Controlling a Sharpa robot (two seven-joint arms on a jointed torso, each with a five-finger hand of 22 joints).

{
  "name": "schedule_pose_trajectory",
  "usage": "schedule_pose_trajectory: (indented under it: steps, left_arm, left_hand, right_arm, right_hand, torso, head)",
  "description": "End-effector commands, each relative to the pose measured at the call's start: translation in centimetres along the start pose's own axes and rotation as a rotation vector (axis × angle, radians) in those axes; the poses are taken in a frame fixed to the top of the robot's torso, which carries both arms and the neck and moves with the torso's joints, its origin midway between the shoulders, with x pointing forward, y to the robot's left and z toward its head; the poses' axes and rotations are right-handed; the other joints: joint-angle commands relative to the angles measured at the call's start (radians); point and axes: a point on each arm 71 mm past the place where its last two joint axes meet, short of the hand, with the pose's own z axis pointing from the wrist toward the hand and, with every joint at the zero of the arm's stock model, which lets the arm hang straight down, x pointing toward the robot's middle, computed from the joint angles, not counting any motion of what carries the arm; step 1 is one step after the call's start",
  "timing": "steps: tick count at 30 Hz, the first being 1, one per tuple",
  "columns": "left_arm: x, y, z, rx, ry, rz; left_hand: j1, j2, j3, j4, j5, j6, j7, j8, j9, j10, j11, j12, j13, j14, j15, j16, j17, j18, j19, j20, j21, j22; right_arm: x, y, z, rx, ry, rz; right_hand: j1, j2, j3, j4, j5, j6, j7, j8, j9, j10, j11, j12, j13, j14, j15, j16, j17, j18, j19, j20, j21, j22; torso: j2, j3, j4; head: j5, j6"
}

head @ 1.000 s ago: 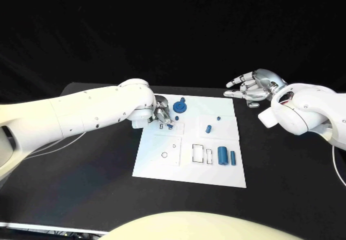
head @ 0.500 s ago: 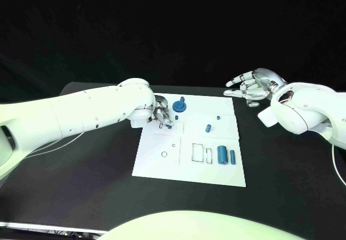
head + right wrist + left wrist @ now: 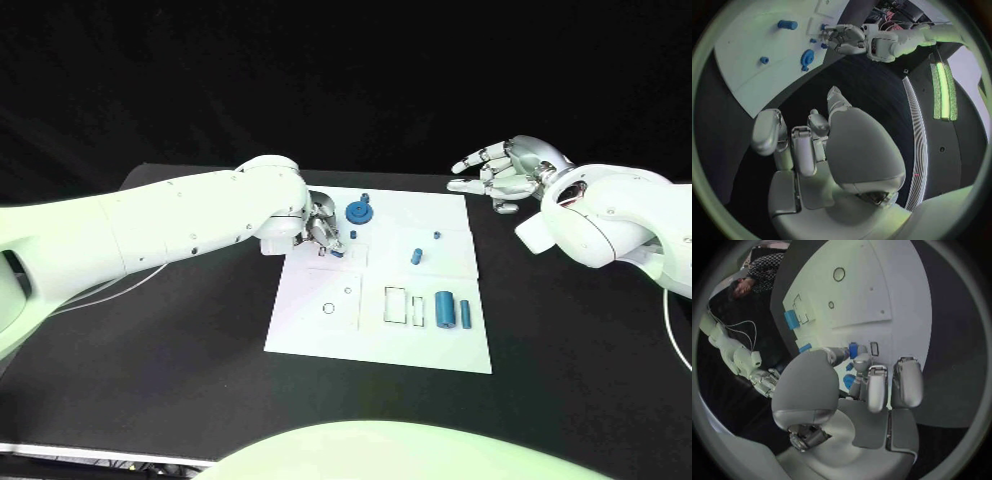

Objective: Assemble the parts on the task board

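Note:
The white task board (image 3: 378,320) lies in the middle of the black table. My left hand (image 3: 323,230) hovers low over the board's far left part and pinches a small blue part (image 3: 853,350) between thumb and fingertip, beside a small rectangular slot (image 3: 874,348). A blue gear-shaped part (image 3: 359,211) stands just beyond that hand. Two small blue pegs (image 3: 437,237) (image 3: 415,257) sit toward the board's right side. A thick blue cylinder (image 3: 446,310) and a thinner one (image 3: 464,312) lie near the front right. My right hand (image 3: 502,175) floats off the board's far right corner, fingers spread, empty.
Empty outlined slots (image 3: 395,305) and a small round hole (image 3: 329,308) mark the board's near half. Black table (image 3: 173,360) surrounds the board on all sides. In the right wrist view the gear-shaped part (image 3: 807,57) and my left hand (image 3: 845,39) appear across the board.

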Motion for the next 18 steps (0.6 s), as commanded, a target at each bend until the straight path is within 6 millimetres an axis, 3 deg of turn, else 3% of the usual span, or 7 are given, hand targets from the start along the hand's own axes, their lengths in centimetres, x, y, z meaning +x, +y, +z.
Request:
schedule_pose_trajectory:
  steps: [1, 18]
  left_arm:
    - [0.30, -0.11, 0.05, 0.001, 0.032, 0.006]
    - [0.55, -0.70, 0.28, 0.005, 0.069, -0.004]
  left_hand:
    - [-0.008, 0.004, 0.150, -0.144, 0.004, 0.023, -0.014, 0.008, 0.194, 0.006, 0.000, 0.007, 0.001, 0.101, -0.005, 0.006, 0.254, -0.021, 0.009, 0.000, 0.006, 0.001]
    - [-0.047, 0.001, 0.169, -0.150, 0.004, 0.035, -0.018, 0.014, 0.203, 0.014, -0.002, 0.008, 0.003, 0.104, -0.007, 0.010, 0.259, -0.022, 0.013, -0.002, 0.008, 0.006]
  right_arm:
    - [0.18, 0.05, 0.02, -0.009, 0.016, -0.009]
    - [0.24, 0.02, 0.04, -0.008, 0.017, -0.009]
  right_hand:
    - [-0.003, 0.011, 0.001, 0.001, -0.002, 0.002, 0.001, 0.003, -0.001, -0.006, 0.003, -0.002, 0.001, 0.061, 0.004, -0.003, 0.087, 0.010, -0.005, 0.001, -0.005, 0.001]
    - [-0.003, 0.011, 0.001, 0.001, -0.002, 0.002, 0.001, 0.004, -0.001, -0.005, 0.003, -0.002, 0.001, 0.061, 0.004, -0.003, 0.088, 0.010, -0.005, 0.000, -0.006, 0.001]
  torso:
    - [0.000, 0.0001, -0.0001]
    - [0.001, 0.0006, -0.0002]
  head:
    - [0.001, 0.001]
    - [0.001, 0.000]
